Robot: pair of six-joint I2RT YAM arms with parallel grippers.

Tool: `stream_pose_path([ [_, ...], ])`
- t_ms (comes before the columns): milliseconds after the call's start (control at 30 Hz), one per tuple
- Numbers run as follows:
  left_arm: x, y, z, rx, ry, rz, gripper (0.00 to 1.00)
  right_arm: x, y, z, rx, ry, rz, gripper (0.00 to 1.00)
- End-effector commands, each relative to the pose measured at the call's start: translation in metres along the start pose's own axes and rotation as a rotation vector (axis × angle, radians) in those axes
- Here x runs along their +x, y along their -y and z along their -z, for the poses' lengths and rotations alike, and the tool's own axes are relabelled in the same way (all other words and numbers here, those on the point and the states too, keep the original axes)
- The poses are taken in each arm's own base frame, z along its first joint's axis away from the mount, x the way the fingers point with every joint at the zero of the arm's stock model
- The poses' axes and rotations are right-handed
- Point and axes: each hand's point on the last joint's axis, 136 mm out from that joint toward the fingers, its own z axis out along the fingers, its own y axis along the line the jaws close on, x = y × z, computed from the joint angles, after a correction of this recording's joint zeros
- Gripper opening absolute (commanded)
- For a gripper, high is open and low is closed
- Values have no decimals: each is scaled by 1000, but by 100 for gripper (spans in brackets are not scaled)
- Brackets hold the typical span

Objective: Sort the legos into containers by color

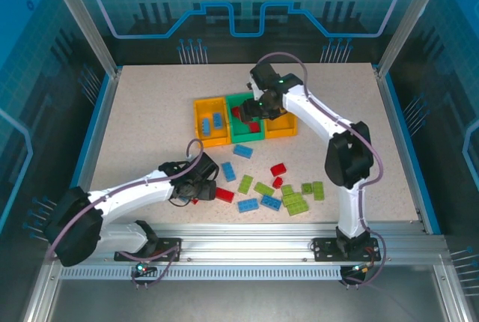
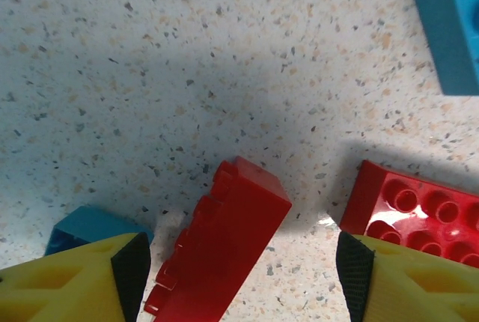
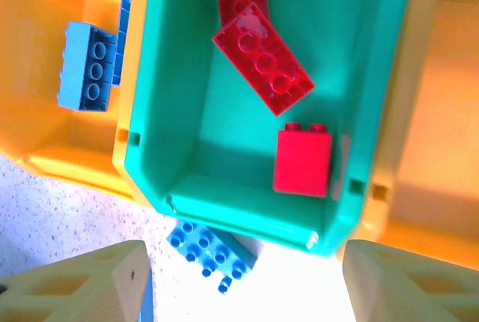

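Green bin (image 3: 209, 150): middle of the three containers, open top up; it holds three red legos (image 3: 262, 64), two flat ones overlapping and one short block apart from them.
Left orange-yellow bin (image 1: 203, 136): touching the green bin's left wall, with blue bricks (image 3: 84, 75) inside.
Right orange-yellow bin (image 1: 281, 130): against the green bin's right wall, partly under the right arm.
Right gripper (image 3: 243, 277): above the green bin, fingers spread wide with nothing between them.
Blue brick (image 3: 209, 251): on the table just outside the green bin's near wall.
Loose legos (image 1: 263, 189): green, red and blue pieces scattered on the table nearer the arm bases than the green bin.
Left gripper (image 2: 241, 269): down at the table, near and to the left of the green bin, jaws apart.
Red brick (image 2: 224, 247): tipped on its side between the left gripper's fingers; neither pad visibly touches it.
Flat red brick (image 2: 419, 217): studs up, just beside the right-hand fingertip (image 2: 353, 269).
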Motion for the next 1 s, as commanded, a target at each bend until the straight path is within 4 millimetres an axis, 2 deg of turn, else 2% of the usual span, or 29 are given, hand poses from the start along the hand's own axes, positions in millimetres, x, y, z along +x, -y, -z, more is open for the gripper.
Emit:
stream_pose_path([
  [0,7,2,-6,-3,-31,-42,68,-1,21,31,6,56,-56,71],
  [67,8,2,-9,-11,-33,-44,66,4,32,37,14,62,-76,71],
  [200,7,3,-13,-10,-36,-50,54,19,59,49,37,71,-123,72],
  [367,3,5,-13,-17,-30,-53,41,43,84,50,60,50,-173,72],
  [500,-4,6,-9,-23,-9,-55,34,64,93,43,92,7,-168,73],
  [633,-16,10,-3,-28,26,-49,30,86,91,34,59,-22,-171,73],
  [800,-53,17,20,-45,122,-44,28,108,74,29,-12,-23,-81,74],
  [967,-113,39,45,25,217,-35,28,137,62,29,-3,-57,-25,74],
])
